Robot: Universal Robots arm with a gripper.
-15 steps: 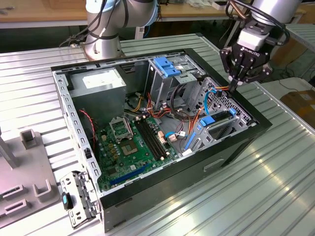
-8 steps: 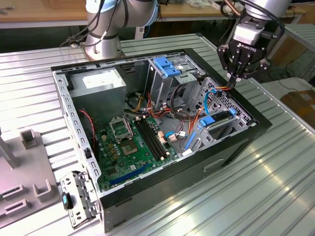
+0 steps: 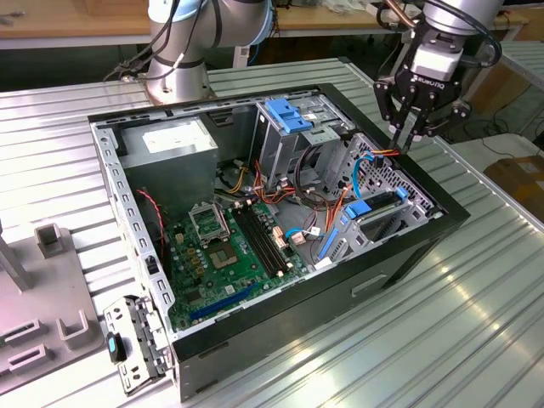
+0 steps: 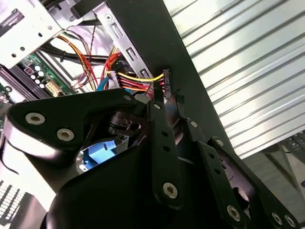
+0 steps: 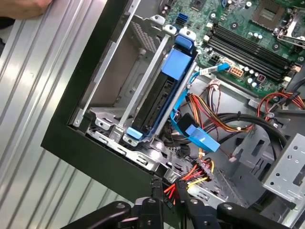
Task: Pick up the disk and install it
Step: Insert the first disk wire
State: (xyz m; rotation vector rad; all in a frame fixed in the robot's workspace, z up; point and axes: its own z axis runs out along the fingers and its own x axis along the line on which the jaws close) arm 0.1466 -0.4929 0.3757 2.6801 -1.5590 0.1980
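Observation:
The disk [image 5: 155, 107] stands on edge in a drive bay at the case's corner, with blue carrier rails along its sides. In the exterior view the disk [image 3: 378, 206] shows as a dark slot between blue tabs at the case's right end. My gripper [image 3: 408, 140] hangs just above that end of the case, over the rim. Its fingers are part open around a black power connector [image 4: 165, 78] with yellow, red and black wires. In the first wrist view the gripper [image 5: 169, 188] has red and orange wires between its tips, beside the disk's bay. In the second wrist view the gripper [image 4: 166, 98] sits at the case wall.
The open computer case [image 3: 408, 246] lies on a ribbed metal table. Inside are a green motherboard [image 3: 229, 246], a grey power-supply box [image 3: 174, 140], a metal cage with a blue bracket [image 3: 289, 115] and loose cable bundles. A grey fixture [image 3: 51, 246] stands at the exterior view's left. A hand [image 5: 24, 7] rests beyond the case.

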